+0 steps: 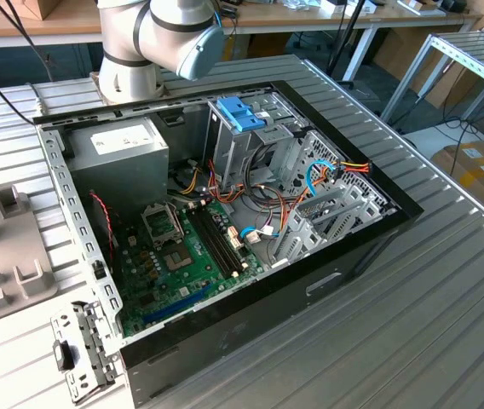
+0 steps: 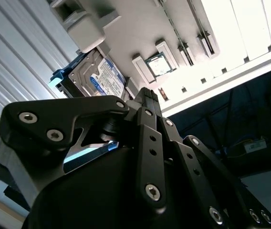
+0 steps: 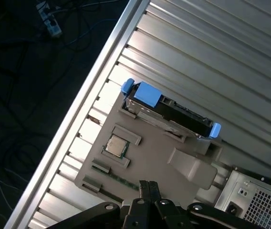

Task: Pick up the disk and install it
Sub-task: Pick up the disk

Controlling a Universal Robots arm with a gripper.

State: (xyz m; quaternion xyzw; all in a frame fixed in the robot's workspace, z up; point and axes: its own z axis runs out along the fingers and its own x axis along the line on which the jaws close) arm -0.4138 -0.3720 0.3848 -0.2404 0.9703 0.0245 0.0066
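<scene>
- The disk is seen in the second wrist view as a flat grey-metal slab with a printed label. It is framed by light-blue plastic rails and is set on its edge in a slot of a matt grey plastic fixture plate.
- The plate is laid on a ribbed, shiny metal table.
- The gripper, of black metal links with bright screws, is seen with its fingertips brought together. Nothing is held and nothing is touched by it.
- The disk is placed ahead of the fingertips, well apart from them, at the far edge of the plate.
- A square processor chip is seated in a pocket of the plate, between the fingertips and the disk and a little to one side. A thin green memory strip lies nearer to the gripper.
- In the exterior view an open black computer case is shown on the table. Inside it are a green board, loose cables and a bright-blue bracket on a metal cage.
</scene>
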